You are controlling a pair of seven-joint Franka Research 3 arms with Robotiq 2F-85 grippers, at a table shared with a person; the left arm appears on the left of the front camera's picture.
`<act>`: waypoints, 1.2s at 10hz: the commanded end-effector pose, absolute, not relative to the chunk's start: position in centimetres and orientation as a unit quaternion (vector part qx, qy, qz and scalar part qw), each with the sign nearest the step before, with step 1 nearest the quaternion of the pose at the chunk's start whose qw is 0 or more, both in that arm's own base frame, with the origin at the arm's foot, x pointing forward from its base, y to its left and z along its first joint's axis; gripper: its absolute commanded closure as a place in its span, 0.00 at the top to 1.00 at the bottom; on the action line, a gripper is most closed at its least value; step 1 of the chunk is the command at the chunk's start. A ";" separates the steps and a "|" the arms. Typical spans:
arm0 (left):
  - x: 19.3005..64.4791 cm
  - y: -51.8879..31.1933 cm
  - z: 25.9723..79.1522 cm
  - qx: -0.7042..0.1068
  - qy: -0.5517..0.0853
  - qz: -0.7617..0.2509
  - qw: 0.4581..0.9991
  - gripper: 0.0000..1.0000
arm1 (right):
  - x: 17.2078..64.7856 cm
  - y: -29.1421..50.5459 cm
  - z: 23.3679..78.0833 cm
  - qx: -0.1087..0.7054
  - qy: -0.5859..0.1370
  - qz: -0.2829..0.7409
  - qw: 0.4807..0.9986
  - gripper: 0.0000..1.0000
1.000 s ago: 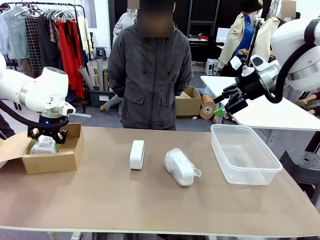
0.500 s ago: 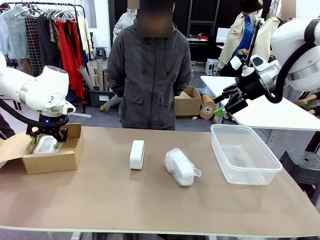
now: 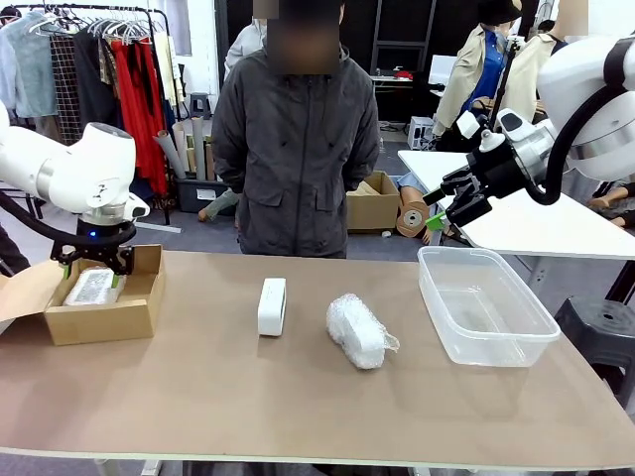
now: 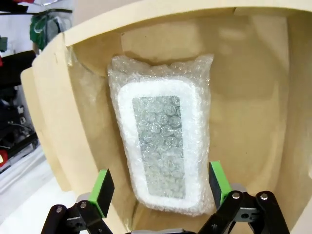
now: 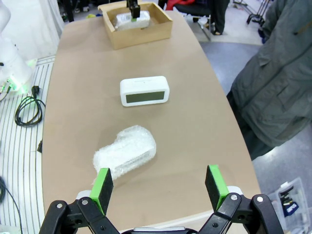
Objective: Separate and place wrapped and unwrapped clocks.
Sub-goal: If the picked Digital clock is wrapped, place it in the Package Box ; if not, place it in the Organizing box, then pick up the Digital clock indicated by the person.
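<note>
At the table's (image 3: 298, 416) middle, a loose bundle (image 3: 357, 332) lies just beside the bare clock (image 3: 271, 306), the two apart but close. A grasp on one could nudge the other, and a pinch on slack bubble wrap alone could let the bundle slide out. The bare clock's smooth sides could likewise slip between the pads if gripped off-centre. At the left edge, the boxed bundle (image 4: 163, 146) lies flat on the floor of the box (image 3: 99, 322), with the left gripper (image 3: 91, 278) poised over it, jaws spread and nothing held. Its pads are seen close to the cardboard walls, so a sideways exit could snag a wall or flap and drag the box towards that edge. By the right edge the tub (image 3: 437, 288) stands with nothing in it. The right gripper (image 3: 433, 208) hangs high beyond it, jaws parted and holding nothing. A mix-up is judged the chief risk, the bare clock joining the wrapped one. A person (image 3: 293, 149) stands at the far side, within reach of either arm.
</note>
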State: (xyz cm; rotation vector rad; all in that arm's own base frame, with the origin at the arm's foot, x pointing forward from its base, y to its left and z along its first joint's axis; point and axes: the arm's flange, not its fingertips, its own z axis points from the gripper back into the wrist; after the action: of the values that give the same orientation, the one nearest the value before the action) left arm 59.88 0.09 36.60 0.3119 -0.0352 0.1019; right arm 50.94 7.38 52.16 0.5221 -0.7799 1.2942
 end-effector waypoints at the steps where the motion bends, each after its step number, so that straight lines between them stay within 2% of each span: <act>1: 59.1 -0.3 38.4 0.159 -0.024 0.065 0.985 1.00 | 50.9 7.4 52.3 0.238 -0.353 0.580 0.694 1.00; 4: 58.7 -0.4 39.3 0.136 -0.008 0.051 0.989 1.00 | 50.9 7.4 52.3 0.238 -0.353 0.580 0.694 1.00; 5: 59.3 -0.3 39.0 0.155 -0.024 0.054 0.986 1.00 | 50.9 7.4 52.3 0.238 -0.353 0.580 0.694 1.00; 12: 59.3 -0.3 39.0 0.155 -0.024 0.054 0.986 1.00 | 50.9 7.4 52.3 0.238 -0.353 0.580 0.694 1.00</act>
State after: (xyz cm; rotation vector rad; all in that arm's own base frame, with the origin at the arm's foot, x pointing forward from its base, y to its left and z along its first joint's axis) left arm 59.20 -0.51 39.03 0.3027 -0.0385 0.1082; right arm 50.94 7.38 52.16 0.5221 -0.7799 1.2942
